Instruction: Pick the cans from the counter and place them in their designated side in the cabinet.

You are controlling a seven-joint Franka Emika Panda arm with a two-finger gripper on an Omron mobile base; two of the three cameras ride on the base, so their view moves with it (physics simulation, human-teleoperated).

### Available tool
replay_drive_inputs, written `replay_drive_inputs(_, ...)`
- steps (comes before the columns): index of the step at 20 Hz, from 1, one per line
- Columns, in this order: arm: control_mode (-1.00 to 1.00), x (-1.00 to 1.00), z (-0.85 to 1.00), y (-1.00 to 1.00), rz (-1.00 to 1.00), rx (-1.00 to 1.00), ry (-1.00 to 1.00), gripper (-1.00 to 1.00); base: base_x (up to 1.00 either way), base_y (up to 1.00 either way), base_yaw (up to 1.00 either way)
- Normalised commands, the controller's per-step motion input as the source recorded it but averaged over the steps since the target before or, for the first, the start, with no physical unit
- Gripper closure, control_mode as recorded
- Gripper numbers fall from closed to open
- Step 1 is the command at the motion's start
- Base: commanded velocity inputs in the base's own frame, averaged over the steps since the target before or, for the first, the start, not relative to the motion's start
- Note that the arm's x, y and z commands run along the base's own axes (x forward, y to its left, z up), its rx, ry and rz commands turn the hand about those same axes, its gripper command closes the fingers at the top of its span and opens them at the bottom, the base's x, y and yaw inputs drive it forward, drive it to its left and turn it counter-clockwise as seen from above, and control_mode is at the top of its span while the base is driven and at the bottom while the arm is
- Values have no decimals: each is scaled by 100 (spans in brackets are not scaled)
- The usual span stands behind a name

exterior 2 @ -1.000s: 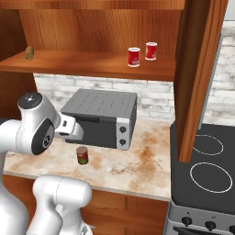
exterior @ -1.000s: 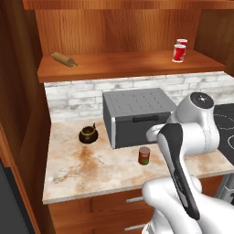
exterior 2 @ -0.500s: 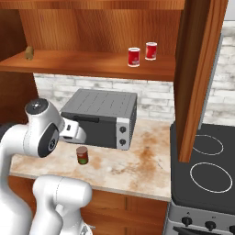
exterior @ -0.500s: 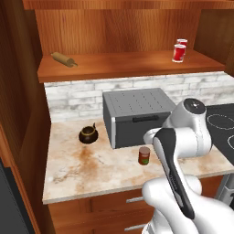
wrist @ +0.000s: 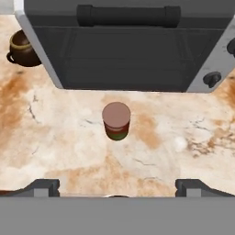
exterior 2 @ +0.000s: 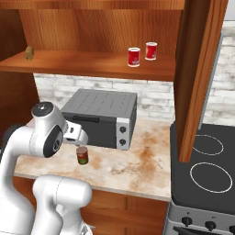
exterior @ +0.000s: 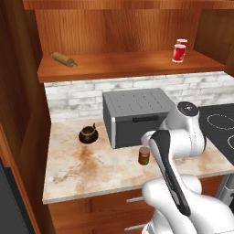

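Jaws are spread wide, with the two fingertips (wrist: 43, 186) seen far apart and nothing held between them; the gripper (wrist: 117, 188) is poised above the counter (exterior: 91, 169). A dark can (wrist: 116, 120) with a green label stands upright on the counter, just in front of the toaster oven (exterior: 135, 114) and a short way below the fingertips. A squat dark pot (exterior: 88, 134) sits beside the oven. In the cabinet (exterior 2: 101, 27), two red cans (exterior 2: 134, 57) are stood above the oven on the shelf, and a rolling pin (exterior: 64, 59) lies well apart from them.
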Motion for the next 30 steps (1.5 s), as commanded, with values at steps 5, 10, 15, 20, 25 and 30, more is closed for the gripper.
replay_drive_inputs(5, -100, 14, -25, 2, -1, 0, 4, -100, 0, 0, 0)
replay_drive_inputs(10, -100, 18, -21, 2, -1, 0, 3, -100, 0, 0, 0)
replay_drive_inputs(15, -100, 28, -17, 1, 0, 0, 2, -100, 0, 0, 0)
replay_drive_inputs(20, -100, 28, -18, 0, 0, 0, 4, -100, 0, 0, 0)
replay_drive_inputs(25, -100, 24, -21, 0, 0, 0, 4, -100, 0, 0, 0)
replay_drive_inputs(30, -100, 9, -22, 0, 0, 0, 5, -100, 0, 0, 0)
